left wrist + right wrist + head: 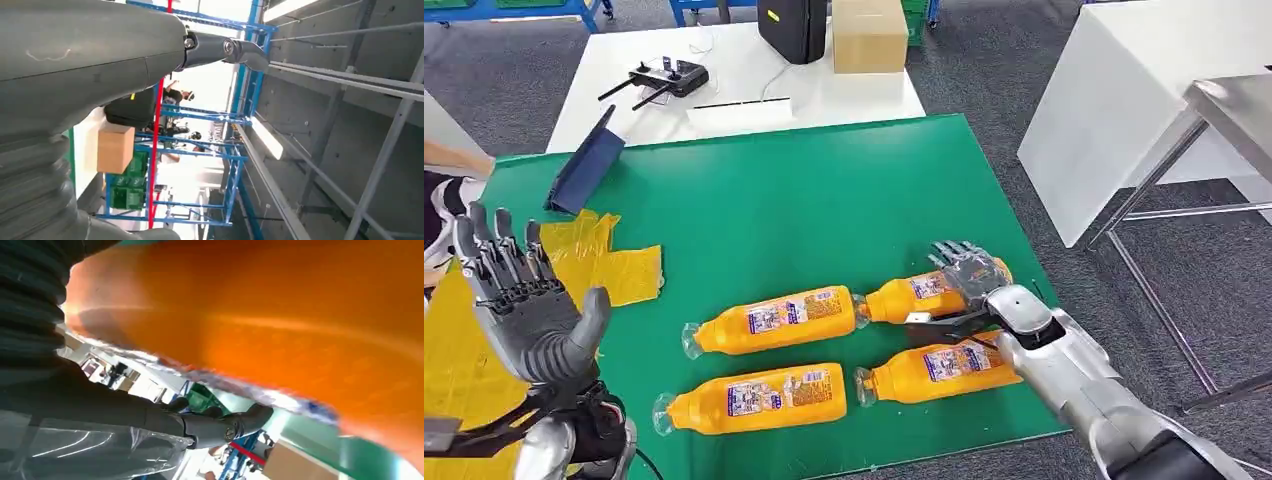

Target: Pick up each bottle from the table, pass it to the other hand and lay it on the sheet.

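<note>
Several orange bottles with clear caps lie on the green table [824,190]: far left bottle [769,320], near left bottle [754,398], far right bottle [914,295] and near right bottle [939,372]. My right hand [969,275] lies over the far right bottle, fingers reaching over its top, thumb stretched along its near side between the two right bottles. In the right wrist view that bottle [280,310] looms close, with a gap between it and the fingers. My left hand [519,300] is raised, palm open and holding nothing, above the yellow sheet [614,265].
A dark blue folder [584,165] leans at the table's far left. Behind stands a white table [744,80] with a controller [664,78], a black case [792,28] and a cardboard box [869,35]. A metal-framed table [1224,110] stands to the right. Part of a person shows at the left edge [444,200].
</note>
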`<state>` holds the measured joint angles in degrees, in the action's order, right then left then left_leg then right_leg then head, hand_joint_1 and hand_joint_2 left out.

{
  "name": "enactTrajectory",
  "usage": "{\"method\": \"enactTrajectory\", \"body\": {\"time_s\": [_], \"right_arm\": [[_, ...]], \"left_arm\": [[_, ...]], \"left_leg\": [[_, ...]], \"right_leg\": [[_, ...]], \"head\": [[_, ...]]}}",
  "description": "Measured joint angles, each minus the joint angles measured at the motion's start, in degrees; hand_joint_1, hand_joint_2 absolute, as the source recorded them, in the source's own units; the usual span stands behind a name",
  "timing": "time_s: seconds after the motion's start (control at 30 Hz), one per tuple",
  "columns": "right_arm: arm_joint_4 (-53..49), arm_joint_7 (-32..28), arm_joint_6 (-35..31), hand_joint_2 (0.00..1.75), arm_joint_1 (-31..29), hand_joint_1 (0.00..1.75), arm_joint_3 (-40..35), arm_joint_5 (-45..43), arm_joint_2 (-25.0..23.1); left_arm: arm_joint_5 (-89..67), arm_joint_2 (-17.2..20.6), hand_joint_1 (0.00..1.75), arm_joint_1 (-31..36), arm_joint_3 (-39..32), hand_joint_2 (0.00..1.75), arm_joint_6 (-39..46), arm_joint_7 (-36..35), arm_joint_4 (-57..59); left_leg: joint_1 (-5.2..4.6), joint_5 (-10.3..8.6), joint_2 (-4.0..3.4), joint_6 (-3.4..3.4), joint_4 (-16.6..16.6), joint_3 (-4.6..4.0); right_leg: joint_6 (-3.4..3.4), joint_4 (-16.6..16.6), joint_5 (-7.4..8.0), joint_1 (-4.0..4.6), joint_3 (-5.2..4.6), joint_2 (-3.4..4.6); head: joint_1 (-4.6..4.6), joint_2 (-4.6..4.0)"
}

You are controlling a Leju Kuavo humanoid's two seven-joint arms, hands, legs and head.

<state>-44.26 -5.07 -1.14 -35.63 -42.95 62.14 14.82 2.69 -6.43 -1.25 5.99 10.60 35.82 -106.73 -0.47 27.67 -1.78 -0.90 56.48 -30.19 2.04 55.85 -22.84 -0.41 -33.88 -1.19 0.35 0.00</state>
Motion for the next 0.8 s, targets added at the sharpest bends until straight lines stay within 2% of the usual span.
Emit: {"method": "enactTrajectory", "body": {"time_s": [0.07, 0.37, 0.47, 0.6, 0.7, 0.8], "right_arm": [[1.2, -0.3, 0.3, 1.75, -0.4, 1.50, -0.7, 0.0, -0.5], [5.9, -0.9, 3.8, 1.75, -3.0, 1.55, -3.5, -0.7, -1.8], [7.4, -0.9, 4.9, 1.75, -4.3, 1.75, -4.3, -1.2, -2.1], [8.5, -1.0, 4.9, 1.75, -4.9, 1.75, -4.7, -1.6, -2.3], [8.7, -0.8, 2.3, 1.75, -4.8, 1.75, -4.7, -2.3, -2.2], [8.3, 1.6, -4.4, 1.75, -3.8, 1.75, -4.5, -2.1, -1.8]], "left_arm": [[0.5, 0.0, 0.00, 0.0, 0.0, 1.75, 0.0, 0.0, 0.2], [0.9, -0.2, 0.00, 0.5, 0.0, 1.75, 0.0, 0.0, 0.9], [0.9, -0.2, 0.00, 0.6, 0.0, 1.75, 0.1, -0.1, 1.3], [0.9, -0.2, 0.00, 0.6, 0.0, 1.75, 0.1, -0.1, 1.6], [0.9, -0.2, 0.00, 0.6, 0.0, 1.75, 0.1, -0.1, 1.6], [0.4, -0.2, 0.00, 0.6, -0.1, 1.75, 0.1, -0.1, 1.6]], "left_leg": [[-0.01, 0.00, 0.01, 0.00, 0.0, 0.03], [-0.01, 0.00, 0.00, 0.00, 0.0, 0.21], [0.00, 0.00, 0.02, 0.00, 0.0, 0.30], [-0.01, 0.00, 0.02, 0.00, 0.0, 0.33], [-0.02, 0.00, 0.03, 0.00, 0.0, 0.33], [-0.03, 0.00, 0.05, -0.01, 0.0, 0.28]], "right_leg": [[0.00, 0.0, 0.00, -0.01, 0.04, 0.00], [0.00, 0.0, 0.00, 0.00, 0.17, 0.00], [0.00, 0.0, 0.00, 0.00, 0.28, -0.03], [0.00, 0.0, 0.00, -0.01, 0.33, -0.02], [0.00, 0.0, 0.00, -0.03, 0.34, -0.04], [0.00, 0.0, 0.00, -0.03, 0.33, -0.04]], "head": [[0.04, 0.00], [0.00, 0.00], [0.00, 0.00], [0.00, 0.00], [0.02, 0.00], [0.02, 0.00]]}}
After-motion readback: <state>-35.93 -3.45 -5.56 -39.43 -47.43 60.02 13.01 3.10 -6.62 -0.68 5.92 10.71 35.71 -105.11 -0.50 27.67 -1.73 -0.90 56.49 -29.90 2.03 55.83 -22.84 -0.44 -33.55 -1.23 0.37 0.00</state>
